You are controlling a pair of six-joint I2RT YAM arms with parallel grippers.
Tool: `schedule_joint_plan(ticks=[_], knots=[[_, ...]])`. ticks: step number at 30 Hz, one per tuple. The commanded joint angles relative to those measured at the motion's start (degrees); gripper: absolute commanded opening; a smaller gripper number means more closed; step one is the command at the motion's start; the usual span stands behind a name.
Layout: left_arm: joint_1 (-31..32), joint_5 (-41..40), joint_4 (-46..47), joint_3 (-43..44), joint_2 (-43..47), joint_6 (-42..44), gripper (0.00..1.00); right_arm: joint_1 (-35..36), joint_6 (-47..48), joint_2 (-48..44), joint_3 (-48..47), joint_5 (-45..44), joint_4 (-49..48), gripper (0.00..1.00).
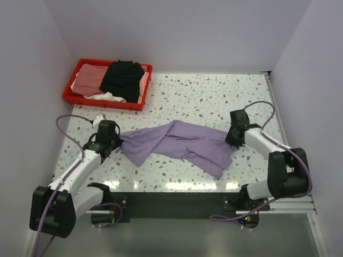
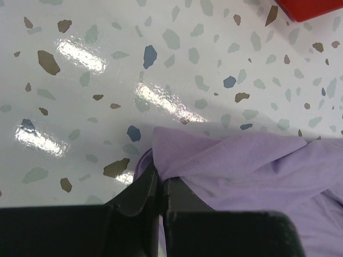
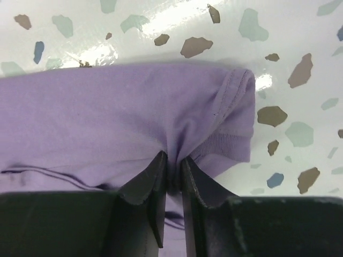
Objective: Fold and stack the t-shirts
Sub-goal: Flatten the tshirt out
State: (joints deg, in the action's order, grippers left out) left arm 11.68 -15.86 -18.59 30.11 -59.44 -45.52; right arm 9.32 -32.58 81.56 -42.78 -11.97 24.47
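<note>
Grip step: left gripper [image 2: 159, 179] and right gripper [image 3: 172, 160] pinch the crumpled lavender cloth t-shirt [image 1: 182, 143] at its left and right ends, so spreading it flat looks next

Bright o/h light, glare on table [image 2: 80, 56], sharp
</note>
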Motion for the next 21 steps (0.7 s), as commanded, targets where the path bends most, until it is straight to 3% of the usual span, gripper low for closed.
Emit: schedule_joint_plan(ticks=[1,3,4,9,15,21], knots=[[-0.26,-0.85,-0.39,2.32,3.27,-1.24,0.00,-0.27,0.06,-6.74,-2.04,-0.69,2.76,0.18],[-0.26,-0.49,-0.66,2.85,4.42,-1.24,0.00,-0.18,1.46,-9.73,-2.21,-1.30,4.00,0.03],[-0.26,-0.93,-2.22,4.24,4.86,-1.24,0.00,-0.18,1.99,-12.45,-2.48,-1.57,4.62,0.00],[-0.17,-0.23,-4.17,9.08,10.74,-1.50,0.00,-0.18,4.97,-22.04,-7.74,-4.11,10.59,0.00],[-0.26,0.92,-4.44,18.83,19.44,-1.59,0.00,-0.27,7.88,-32.68,-20.57,-10.00,17.97,0.00],[-0.26,-3.21,-8.12,29.90,28.40,-1.68,0.00,-0.27,10.34,-42.43,-31.72,-14.22,20.52,0.00]])
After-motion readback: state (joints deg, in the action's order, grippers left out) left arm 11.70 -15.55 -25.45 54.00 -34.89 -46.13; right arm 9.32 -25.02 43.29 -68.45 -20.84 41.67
